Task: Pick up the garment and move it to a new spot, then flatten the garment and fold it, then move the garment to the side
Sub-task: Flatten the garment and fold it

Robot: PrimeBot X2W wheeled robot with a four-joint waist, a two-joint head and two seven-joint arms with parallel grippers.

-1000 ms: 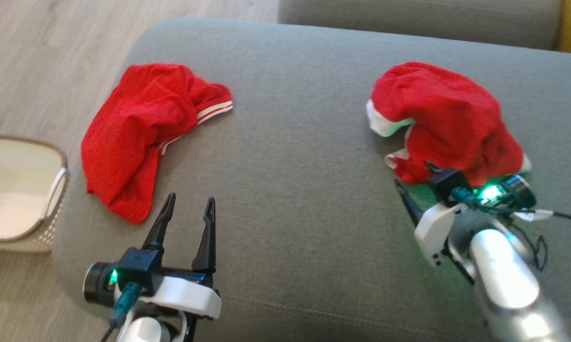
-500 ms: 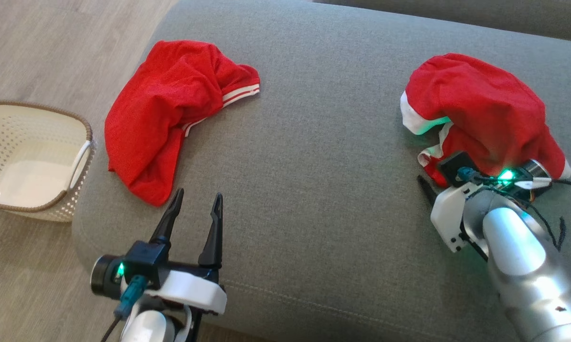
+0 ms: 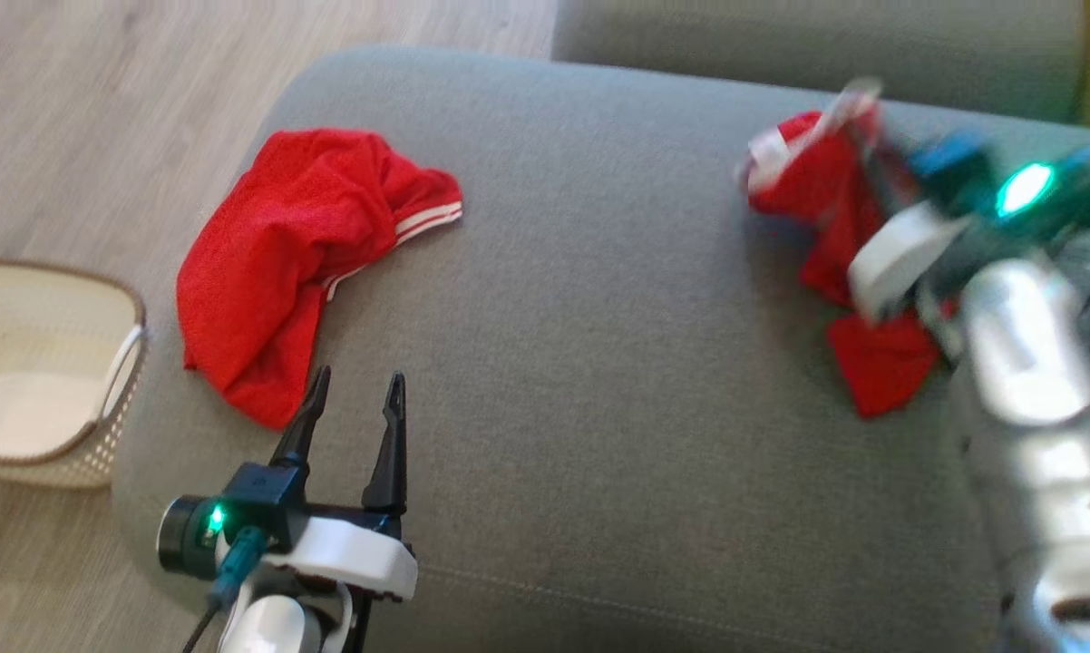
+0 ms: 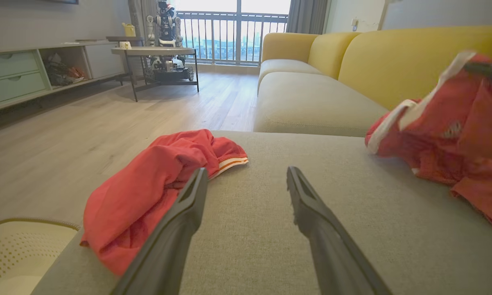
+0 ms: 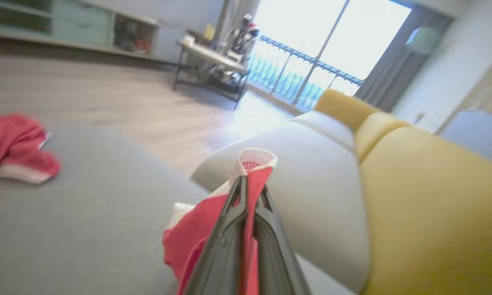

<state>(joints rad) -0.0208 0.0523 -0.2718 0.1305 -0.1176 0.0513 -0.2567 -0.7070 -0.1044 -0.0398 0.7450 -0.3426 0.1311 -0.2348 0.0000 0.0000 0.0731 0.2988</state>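
Grey sofa cushion point(image 3: 599, 317), wood floor point(image 3: 101, 136); right gripper point(image 5: 250, 186) pinches red garment point(image 3: 880, 372), left gripper point(image 3: 358, 377) wide.

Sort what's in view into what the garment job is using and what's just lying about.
In use: red garment pinched in the shut right gripper; grey seat cushion beneath it.
Lying about: second red garment, cream basket, yellow sofa; left gripper open, idle.

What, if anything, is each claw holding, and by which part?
The right claw is shut on the right-hand red garment, pinching its white-trimmed edge; the cloth hangs below. The left claw is open and holds nothing.
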